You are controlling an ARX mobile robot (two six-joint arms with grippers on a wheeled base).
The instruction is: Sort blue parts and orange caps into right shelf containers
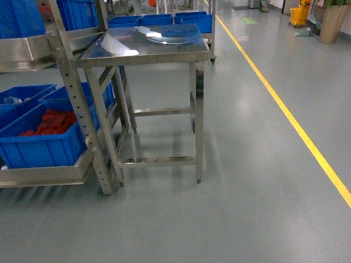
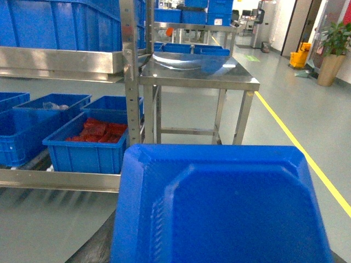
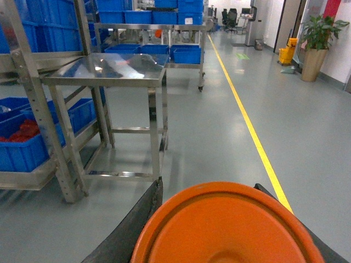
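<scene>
Facing a shiny steel bench [image 1: 143, 47] beside blue plastic crates [image 1: 39, 143] on the left shelf, both grippers partly open, each apparently holding something; driving closer risks clipping its legs.

A steel table [image 1: 143, 47] stands at upper centre, beside a metal rack [image 1: 71, 90] at the left. A yellow floor line [image 1: 294, 124] runs diagonally down the right. A potted plant [image 1: 335, 8] and yellow mop bucket [image 1: 300, 12] sit upper right.
</scene>
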